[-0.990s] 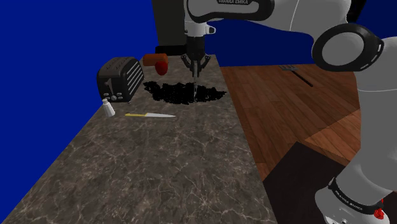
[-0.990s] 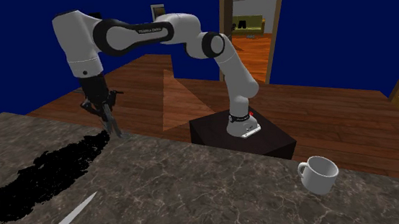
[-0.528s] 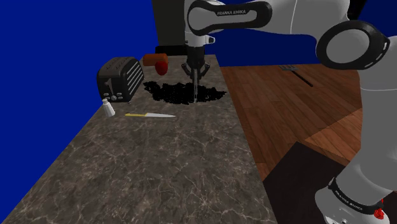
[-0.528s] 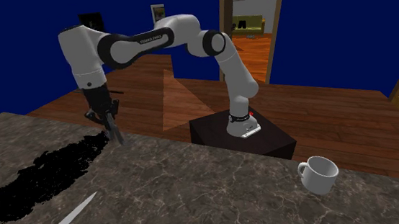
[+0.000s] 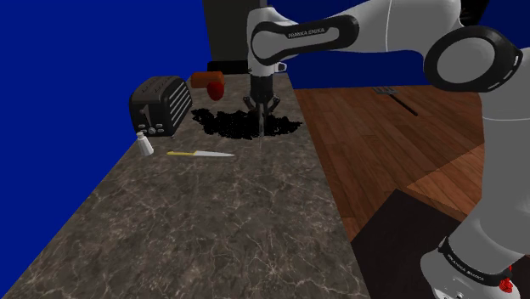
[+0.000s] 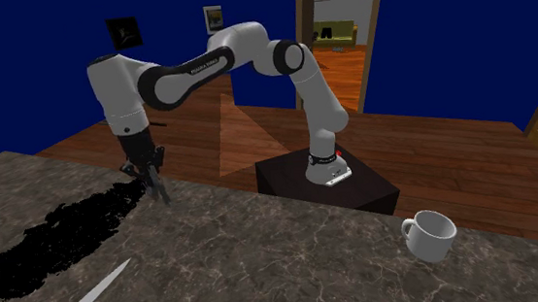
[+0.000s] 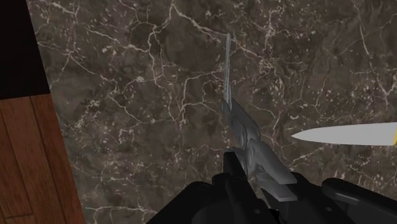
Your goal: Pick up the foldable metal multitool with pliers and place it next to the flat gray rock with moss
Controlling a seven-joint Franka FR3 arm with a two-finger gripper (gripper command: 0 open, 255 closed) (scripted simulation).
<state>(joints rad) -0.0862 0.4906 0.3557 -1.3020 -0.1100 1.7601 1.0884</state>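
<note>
Clasping the grey multitool (image 7: 240,127) by its handle, the black fingers (image 7: 231,168) hold it over the marbled table (image 7: 140,83), near a knife (image 7: 343,133).

A white shaker (image 5: 145,143) stands just beside the black toaster (image 5: 160,104) on the dark marble counter (image 5: 212,229). A yellow-handled knife (image 5: 201,154) lies near the toaster, past the shaker. A red apple (image 5: 216,88) sits just beyond the toaster.
</note>
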